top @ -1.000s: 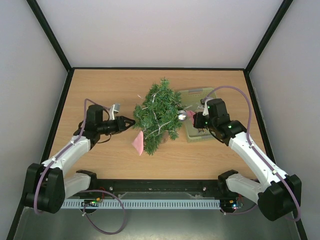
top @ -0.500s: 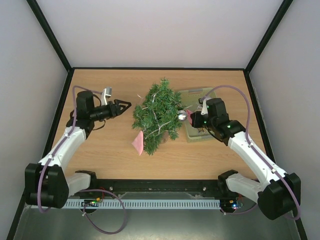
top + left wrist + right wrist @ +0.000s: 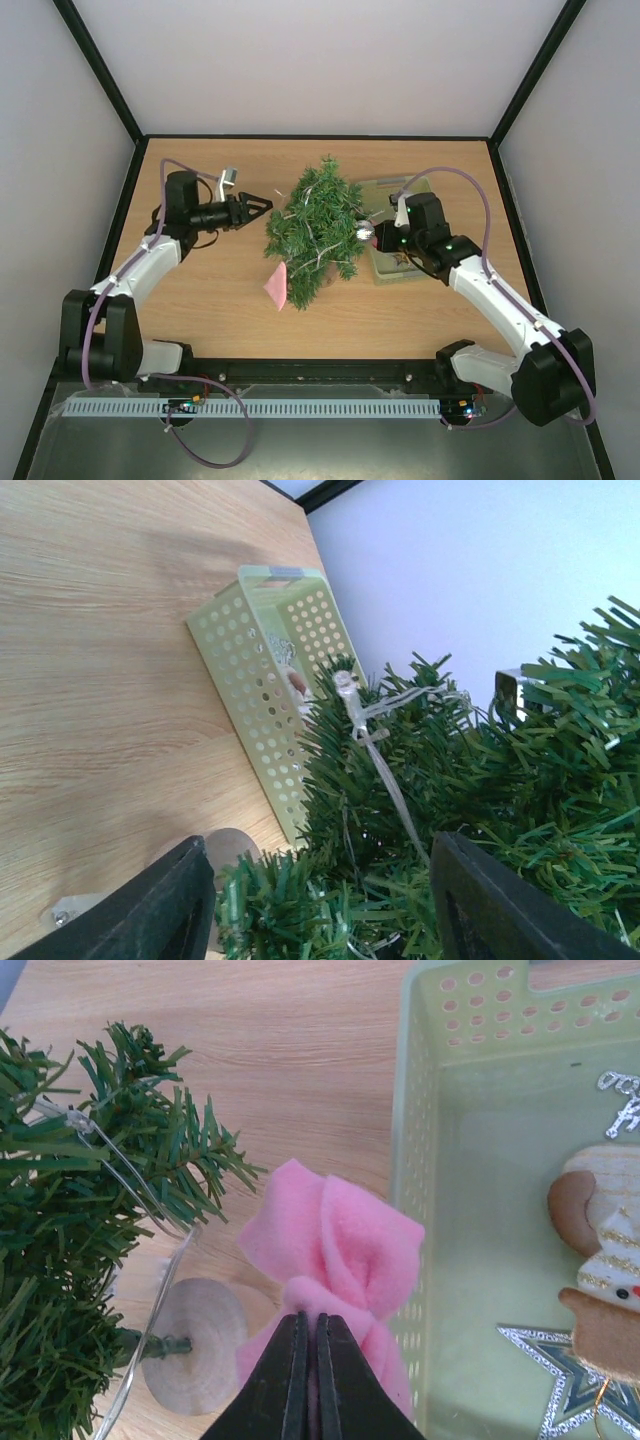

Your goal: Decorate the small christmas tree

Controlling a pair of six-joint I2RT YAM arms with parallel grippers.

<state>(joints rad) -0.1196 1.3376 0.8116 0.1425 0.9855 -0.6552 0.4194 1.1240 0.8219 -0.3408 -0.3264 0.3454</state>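
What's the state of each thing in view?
Small dark green bristly christmas tree: seems upright on its wooden disc, unheld.
Left gripper: open, empty.
Right gripper: shut on pink felt bow, not yet on the tree.
Pale green perforated plastic basket: open-topped, ornaments inside.

1. Right pincer (image 3: pixel 309 1322) has its jaws pressed together, pinching a pink felt bow (image 3: pixel 335 1235) at the tips; the bow's loops fan out ahead of it.
2. Left of the pincer: green tree (image 3: pixel 60 1260) branches with a thin wire (image 3: pixel 150 1210) strung through them.
3. Just left of the pincer, low: round wooden disc (image 3: pixel 195 1345) on the table (image 3: pixel 250 1040).
4. Right of the pincer: pale green basket (image 3: pixel 412 1160) holding a silver star (image 3: pixel 560 1380) and a brown and cream cloth ornament (image 3: pixel 600 1250).
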